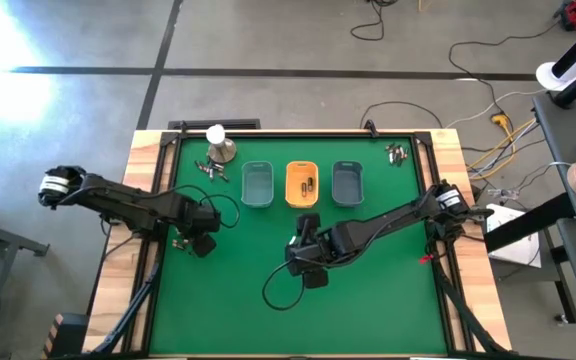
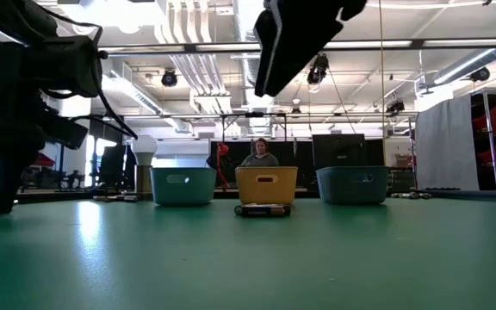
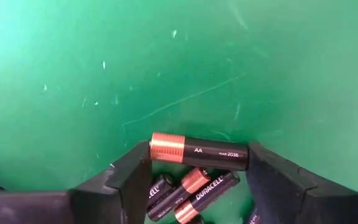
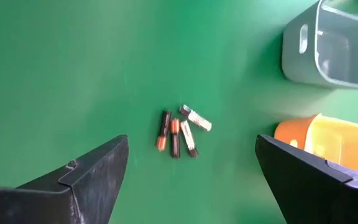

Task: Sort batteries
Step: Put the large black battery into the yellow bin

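My left gripper [image 3: 199,163] stands straight down on the green mat [image 1: 368,290] at the table's left, shut on one black-and-copper AA battery [image 3: 201,151]. Several more batteries [image 3: 188,190] lie just beneath and beside it. My right gripper [image 4: 191,171] hangs open, high over the middle of the mat, empty. Below and ahead of it a small heap of batteries [image 4: 178,134] lies on the mat in front of the orange tray [image 2: 266,183]. More batteries lie by the metal dome [image 1: 220,148] and at the far right [image 1: 398,153]. My left gripper has the AA battery lengthwise between its two fingers, one at the copper end [image 3: 156,148] and one at the black end [image 3: 243,155]. The fingers come from above, pointing down. Whether the battery is off the mat, I cannot tell.
Three small trays stand in a row at the far middle: teal [image 1: 257,184], orange [image 1: 302,184] with batteries inside, and blue-grey [image 1: 348,183]. The near half of the mat is open. A person [image 2: 260,153] sits in the room beyond the table.
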Motion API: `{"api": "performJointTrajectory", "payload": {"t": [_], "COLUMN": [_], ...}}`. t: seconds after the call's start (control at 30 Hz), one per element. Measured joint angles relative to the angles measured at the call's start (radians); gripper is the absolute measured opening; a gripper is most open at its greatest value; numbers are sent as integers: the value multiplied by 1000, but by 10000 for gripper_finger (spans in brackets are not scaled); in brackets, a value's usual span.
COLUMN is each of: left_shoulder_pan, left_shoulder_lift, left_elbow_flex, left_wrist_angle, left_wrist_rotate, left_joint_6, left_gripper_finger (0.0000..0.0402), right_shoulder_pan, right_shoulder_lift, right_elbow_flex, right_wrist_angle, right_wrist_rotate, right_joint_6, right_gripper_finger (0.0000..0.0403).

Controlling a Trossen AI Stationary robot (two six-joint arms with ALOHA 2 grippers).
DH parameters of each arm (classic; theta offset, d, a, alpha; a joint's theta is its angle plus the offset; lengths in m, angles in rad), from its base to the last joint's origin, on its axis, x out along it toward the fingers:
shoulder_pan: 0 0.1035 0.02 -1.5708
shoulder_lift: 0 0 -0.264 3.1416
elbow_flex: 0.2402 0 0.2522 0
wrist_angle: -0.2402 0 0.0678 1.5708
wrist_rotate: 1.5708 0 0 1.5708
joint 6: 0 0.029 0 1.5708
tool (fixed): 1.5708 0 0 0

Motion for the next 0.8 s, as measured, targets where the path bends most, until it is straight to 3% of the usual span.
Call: {"api": "performJointTrajectory", "payload": {"t": [0.23,0.47,0.6,0.8], "left_shoulder_pan": [0,2,44,206], "left_shoulder_lift": [-88,-93,-47,119], "left_elbow_flex": [105,125,125,231], "left_wrist_angle": [131,432,629,722], "left_wrist_rotate": [-92,-86,-153,-108], "left_joint_6": [120,307,422,589], "left_gripper_finger": [203,203,203,203], "right_shoulder_pan": [2,-4,-6,-5], "right_shoulder_lift": [-48,-149,-232,-308], "right_elbow_flex": [-25,-245,-408,-602], "right_wrist_angle": [-27,67,213,420], "right_wrist_rotate": [3,-6,-9,-30], "right_joint_6": [43,88,146,173], "right_gripper_finger": [337,317,308,304]}}
